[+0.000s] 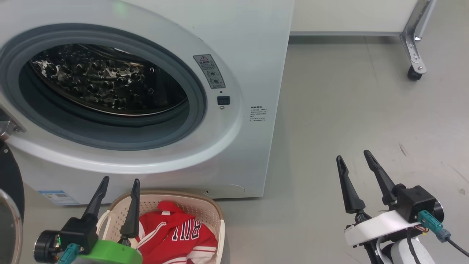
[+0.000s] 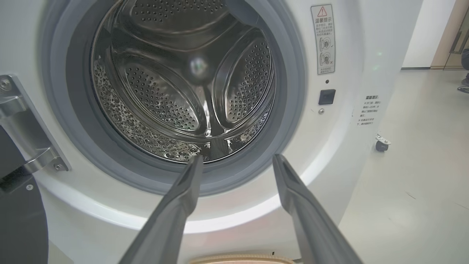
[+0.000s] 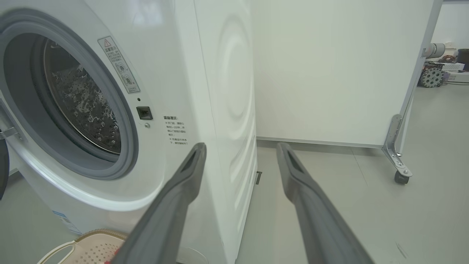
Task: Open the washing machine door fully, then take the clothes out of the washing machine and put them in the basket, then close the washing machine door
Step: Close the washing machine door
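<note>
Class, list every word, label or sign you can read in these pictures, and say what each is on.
"温馨提示", under a warning triangle: sticker on the washing machine.
"BULL", upside down, seemingly: the clothes in the basket.
Smaller print and blue label: too small to read.

Left arm (image 1: 110, 253), right arm (image 1: 381, 225): jaws apart

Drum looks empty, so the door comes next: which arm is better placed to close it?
Left. The washing machine door stands open at the robot's left, close beside the left end effector, which is open by the basket. The right end effector hovers over the floor, past the washing machine's far side.
</note>
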You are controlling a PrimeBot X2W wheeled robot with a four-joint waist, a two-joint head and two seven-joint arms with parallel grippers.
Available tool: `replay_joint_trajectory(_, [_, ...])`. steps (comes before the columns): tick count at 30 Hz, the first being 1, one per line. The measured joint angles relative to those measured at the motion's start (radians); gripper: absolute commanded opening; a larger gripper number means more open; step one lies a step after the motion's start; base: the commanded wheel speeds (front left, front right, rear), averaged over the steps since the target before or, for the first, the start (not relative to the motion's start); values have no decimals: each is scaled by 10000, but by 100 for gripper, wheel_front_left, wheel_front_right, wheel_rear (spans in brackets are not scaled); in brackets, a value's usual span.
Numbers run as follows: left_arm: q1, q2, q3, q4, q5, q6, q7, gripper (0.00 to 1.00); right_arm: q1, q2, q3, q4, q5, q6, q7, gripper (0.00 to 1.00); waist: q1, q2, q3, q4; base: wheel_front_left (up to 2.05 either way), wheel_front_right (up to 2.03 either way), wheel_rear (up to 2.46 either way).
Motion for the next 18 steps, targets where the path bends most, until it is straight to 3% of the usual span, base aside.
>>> replay_joint_trajectory(18, [1,-8,-56,-221,-113,46,0,100,0,13,-2,8,0,0,0,100,0,0,4,11,-125,125,0])
